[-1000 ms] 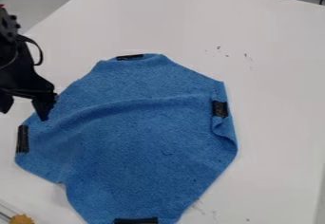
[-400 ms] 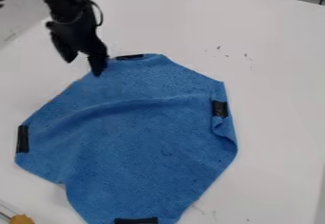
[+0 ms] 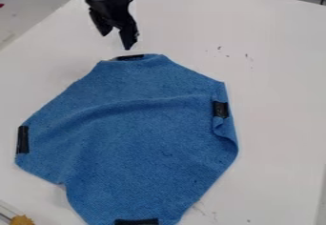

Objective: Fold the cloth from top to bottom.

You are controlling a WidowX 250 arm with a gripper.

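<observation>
One white worktop [image 3: 274, 100] takes up most of the view, its near side and right side cut off by the view's edges. On it lies one blue cloth [image 3: 146, 138], spread out rather than folded over, in a rough, uneven diamond. A soft ridge crosses its upper half from the left towards the right, and the right-hand edge curls in on itself, hiding a little of the cloth beneath. Its lowest tip runs to the bottom edge of the view, so its end is hard to make out.

One black gripper [image 3: 117, 41] hangs just beyond the cloth's top edge, a little to the left of the top corner in the view. The jaws are apart with nothing between them, and the cloth lies below them in the view, near but not touching. How high they hang over the worktop I cannot tell. The arm above is cut off by the top edge.

Four black strips sit along the cloth's border: one at the top [image 3: 130, 57], one at the right [image 3: 220, 109], one at the left [image 3: 23, 139] and one at the bottom [image 3: 136, 221]. One small yellow-orange thing [image 3: 22, 220] shows in the lower left corner, partly cut off; what it is I cannot tell. Several tiny dark marks [image 3: 247, 56] dot the worktop.
</observation>
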